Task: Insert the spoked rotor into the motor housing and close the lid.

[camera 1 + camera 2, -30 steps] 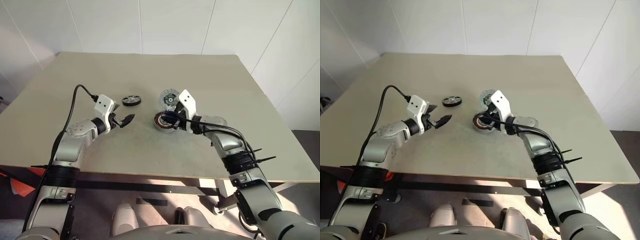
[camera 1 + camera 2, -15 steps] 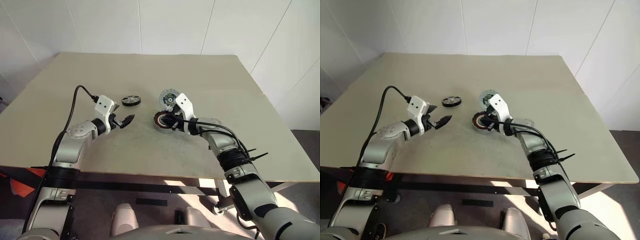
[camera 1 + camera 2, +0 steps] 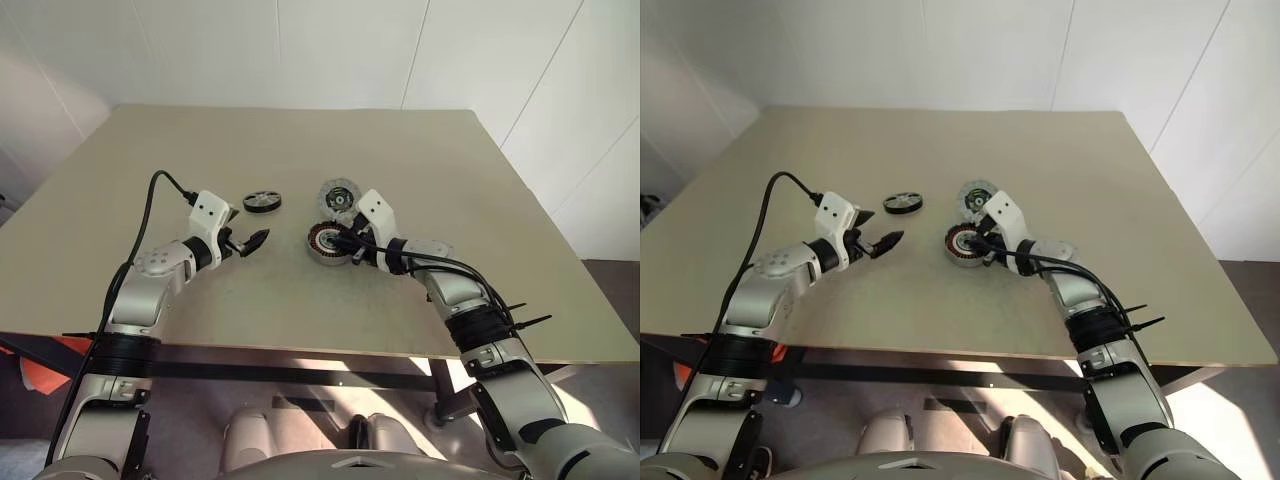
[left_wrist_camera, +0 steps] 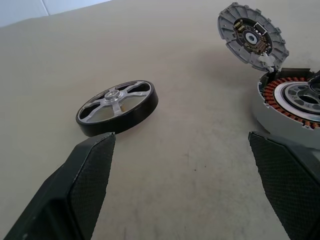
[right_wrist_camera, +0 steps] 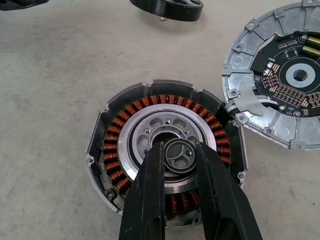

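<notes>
The motor housing [image 5: 125, 130], a silver ring with copper windings, lies near the table's middle [image 3: 327, 242]. My right gripper [image 5: 179, 150] hangs over its centre, shut on a small dark ring [image 5: 180, 156]; whether that ring belongs to the housing I cannot tell. The lid [image 5: 280, 75] stands tilted up, leaning against the housing's far right edge, inner side facing me. The spoked rotor [image 4: 117, 107] rests on the table to the far left of the housing [image 3: 262, 201]. My left gripper [image 4: 180, 145] is open and holds nothing, hovering just short of the rotor [image 3: 248, 232].
All three parts lie on a plain beige table [image 3: 400, 150] with white walls behind it. A black cable [image 3: 150, 200] loops up from my left wrist. Bare tabletop stretches to every side of the parts.
</notes>
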Controlling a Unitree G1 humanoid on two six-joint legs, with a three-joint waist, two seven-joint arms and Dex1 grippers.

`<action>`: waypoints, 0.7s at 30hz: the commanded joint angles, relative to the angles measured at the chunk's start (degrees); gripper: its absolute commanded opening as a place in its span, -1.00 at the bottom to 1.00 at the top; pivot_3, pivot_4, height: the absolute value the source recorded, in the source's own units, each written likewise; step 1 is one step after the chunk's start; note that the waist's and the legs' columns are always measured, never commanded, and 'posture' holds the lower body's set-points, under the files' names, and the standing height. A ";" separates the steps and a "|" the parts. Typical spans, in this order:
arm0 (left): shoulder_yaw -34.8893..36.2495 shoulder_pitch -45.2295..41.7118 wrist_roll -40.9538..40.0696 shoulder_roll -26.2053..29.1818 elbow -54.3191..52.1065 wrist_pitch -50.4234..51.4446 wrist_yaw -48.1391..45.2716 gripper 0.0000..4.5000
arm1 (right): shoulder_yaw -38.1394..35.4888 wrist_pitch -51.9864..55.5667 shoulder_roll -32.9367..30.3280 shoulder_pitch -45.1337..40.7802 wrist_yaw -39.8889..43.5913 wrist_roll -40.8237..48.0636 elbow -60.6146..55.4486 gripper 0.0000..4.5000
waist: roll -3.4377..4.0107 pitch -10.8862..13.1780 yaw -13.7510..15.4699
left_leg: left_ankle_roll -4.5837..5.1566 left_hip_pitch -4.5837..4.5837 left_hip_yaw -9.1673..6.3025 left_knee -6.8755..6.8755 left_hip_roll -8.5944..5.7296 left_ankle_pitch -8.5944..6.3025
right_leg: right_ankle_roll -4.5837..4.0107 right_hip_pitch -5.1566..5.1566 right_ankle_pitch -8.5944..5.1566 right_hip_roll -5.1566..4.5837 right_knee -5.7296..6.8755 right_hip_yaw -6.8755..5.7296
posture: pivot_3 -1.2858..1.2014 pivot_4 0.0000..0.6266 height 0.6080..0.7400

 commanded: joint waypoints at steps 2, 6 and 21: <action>0.48 -1.34 0.18 0.03 -0.85 -1.00 -0.07 1.00 | 0.59 0.02 0.00 -0.57 0.41 -0.44 -1.69 -0.73 | 0.00 0.00 0.00 | 0.00 0.00 0.00 0.00 0.00 0.00 | 0.00 0.00 0.00 0.00 0.00 0.00 | 0.03 -1.00 1.00; 0.51 -1.08 0.44 -0.08 -0.91 -1.07 0.05 1.00 | 1.15 0.04 -0.12 -0.78 0.60 -0.93 -2.84 -0.73 | 0.00 0.00 -0.01 | 0.00 -0.01 0.00 0.00 0.00 0.00 | 0.00 0.00 0.00 0.00 -0.01 -0.01 | 0.03 -1.00 1.00; 0.81 -0.45 0.77 0.07 -1.61 -0.87 0.18 1.00 | 1.22 0.13 1.17 -2.57 0.18 -1.86 -0.42 -0.73 | 0.00 0.00 -0.02 | 0.00 -0.01 0.00 0.00 0.00 0.00 | 0.00 0.00 0.00 0.00 -0.01 -0.01 | 0.03 -1.00 1.00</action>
